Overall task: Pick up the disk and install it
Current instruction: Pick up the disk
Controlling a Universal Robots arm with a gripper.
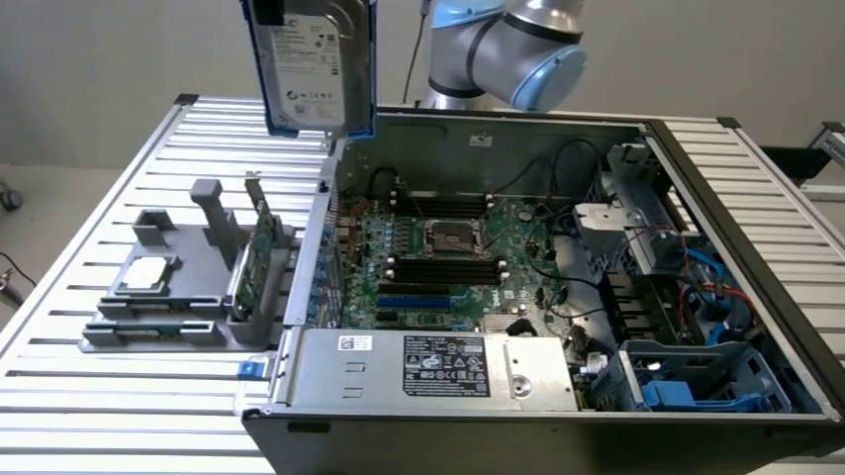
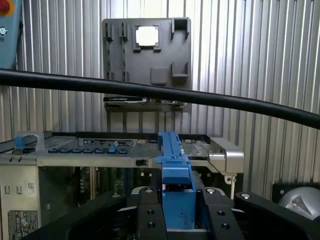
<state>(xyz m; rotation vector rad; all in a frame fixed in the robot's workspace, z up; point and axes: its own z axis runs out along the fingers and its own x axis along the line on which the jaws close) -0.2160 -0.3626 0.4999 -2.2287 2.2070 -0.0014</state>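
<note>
The ribbed aluminium table (image 1: 93, 208) carries an open black sheet-metal computer case (image 1: 528, 450), and a matt grey moulded holder (image 1: 172, 317) lies between the case's wall and the table's edge on the exterior view's left. The disk (image 1: 315, 69), a flat silver-grey slab with a white label framed by a glossy blue plastic carrier, hangs upright over the case's far corner on that side, long axis vertical, label toward the exterior camera. The black jaws of the gripper (image 2: 178, 202) are clamped on the carrier's narrow blue edge.
</note>
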